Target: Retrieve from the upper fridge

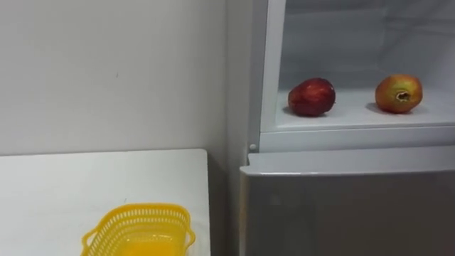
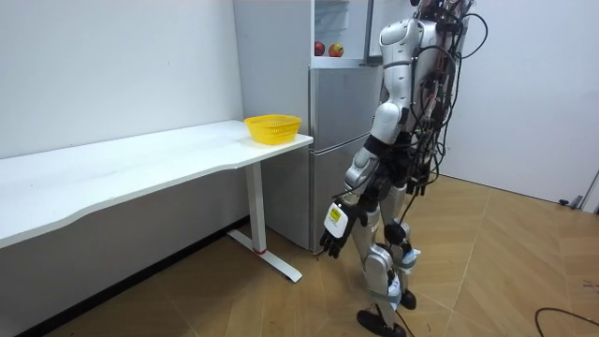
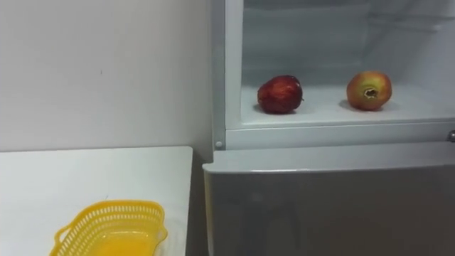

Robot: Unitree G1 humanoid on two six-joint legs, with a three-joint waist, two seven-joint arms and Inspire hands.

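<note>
- The open upper fridge (image 1: 269, 71) compartment at 1 o'clock is left unblocked in front.
- Its shelf (image 1: 355, 117) is taken up by a red apple (image 1: 311, 97) and a second apple (image 1: 399, 93), well apart, with bare room between.
- 4 o'clock is closed off by the shut lower door (image 1: 348, 213).
- The table (image 1: 71, 185) at 8 o'clock is occupied at 7 by a basket (image 1: 142, 211).

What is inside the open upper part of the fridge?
Two apples lie apart on its white shelf: a dark red apple to the left, a red-yellow apple to the right. The closed lower door covers whatever is below.
</note>
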